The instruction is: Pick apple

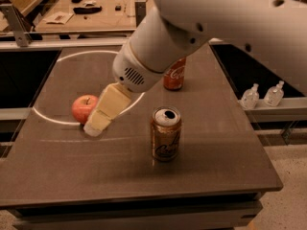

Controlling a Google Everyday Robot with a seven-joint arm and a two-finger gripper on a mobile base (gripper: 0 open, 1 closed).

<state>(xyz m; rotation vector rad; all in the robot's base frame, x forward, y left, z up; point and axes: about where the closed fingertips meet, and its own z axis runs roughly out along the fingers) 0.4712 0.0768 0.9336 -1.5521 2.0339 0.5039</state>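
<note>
The apple [84, 108] is round and red-pink with a short dark stem. It sits on the dark table [72, 162] at the left, on a white circle line. My gripper [97, 124] hangs from the big white arm, just right of the apple and partly in front of it. Its cream fingers point down to the left, with the tips well above the table surface. The apple's right side is hidden behind the fingers.
A brown soda can [166, 133] stands upright right of the gripper. A red cola can [174, 74] stands behind, partly hidden by the arm. Two small clear bottles [261, 95] stand on a ledge to the right. A workbench with tools lies behind the table.
</note>
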